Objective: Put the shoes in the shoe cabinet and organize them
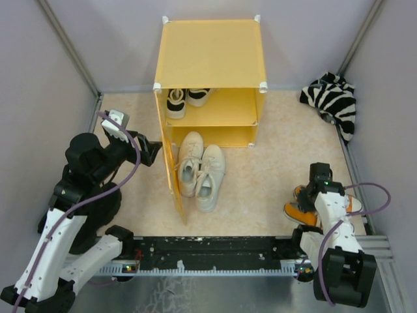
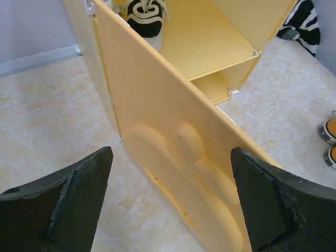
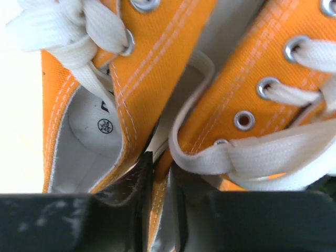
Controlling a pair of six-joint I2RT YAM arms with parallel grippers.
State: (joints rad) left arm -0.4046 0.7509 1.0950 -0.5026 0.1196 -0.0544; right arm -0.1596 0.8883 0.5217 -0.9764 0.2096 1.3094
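Observation:
The yellow-orange shoe cabinet (image 1: 208, 59) stands at the back with its door (image 1: 172, 176) swung open toward me. A black pair (image 1: 176, 103) sits on the inner shelf. The off-white pair (image 1: 202, 171) lies on the floor at the lower opening. My left gripper (image 1: 153, 151) is open and empty, facing the door's embossed outer face (image 2: 178, 152); a black shoe (image 2: 144, 13) shows beyond. My right gripper (image 1: 319, 189) is down on the orange pair (image 1: 301, 208). In the right wrist view it (image 3: 160, 176) is shut on the adjoining inner walls of the two orange shoes (image 3: 157, 47).
A zebra-striped fabric bundle (image 1: 333, 98) lies at the back right corner, also in the left wrist view (image 2: 305, 21). Grey walls close in both sides and the back. A black rail (image 1: 208, 251) runs along the near edge.

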